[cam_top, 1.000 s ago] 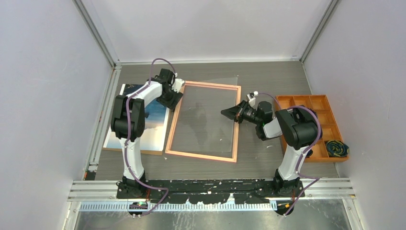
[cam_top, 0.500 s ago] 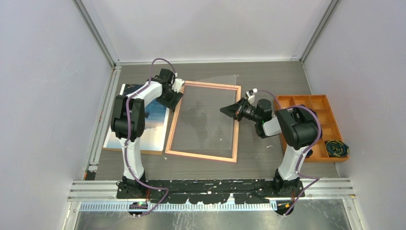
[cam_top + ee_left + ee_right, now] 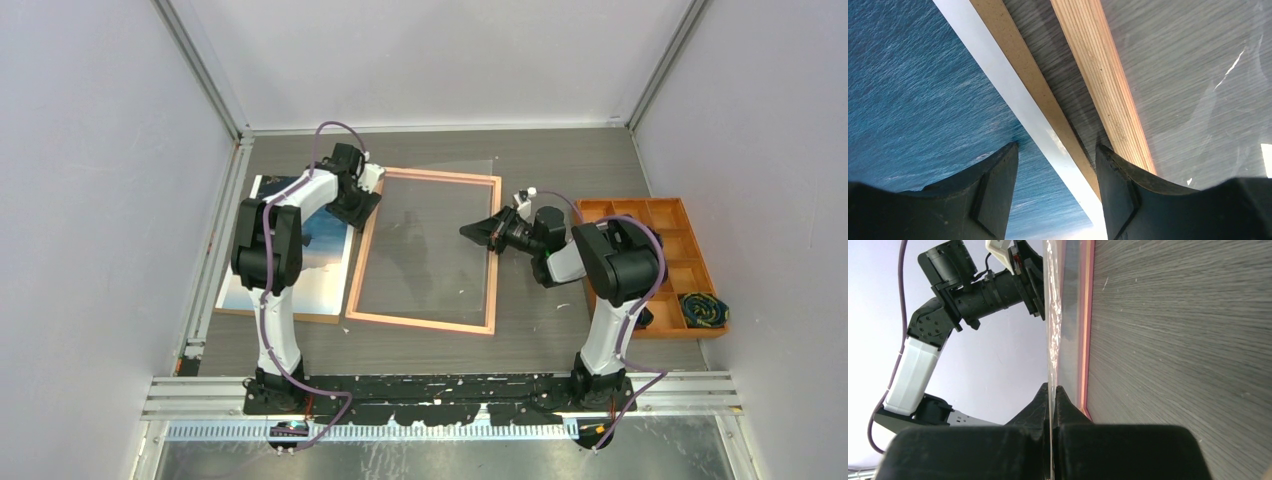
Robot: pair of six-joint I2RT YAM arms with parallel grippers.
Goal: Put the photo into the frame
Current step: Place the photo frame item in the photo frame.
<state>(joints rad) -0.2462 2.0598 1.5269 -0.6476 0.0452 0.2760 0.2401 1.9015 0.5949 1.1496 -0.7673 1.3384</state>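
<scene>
The frame lies flat mid-table, wooden back edge up; it also shows in the left wrist view and the right wrist view. Its clear pane is tilted up off the frame. My right gripper is shut on the pane's right edge, fingertips pinching it. The photo, blue sea side up, lies left of the frame on a brown backing board. My left gripper is open and empty, straddling the photo's white right edge near the frame's far left corner.
An orange compartment tray stands at the right, with a dark coiled item in its near corner. Grey walls close in on the left, right and back. The backing board's near edge pokes out under the photo.
My right gripper has stayed about where it was with the pane in it. The left arm and the photo have not moved.
</scene>
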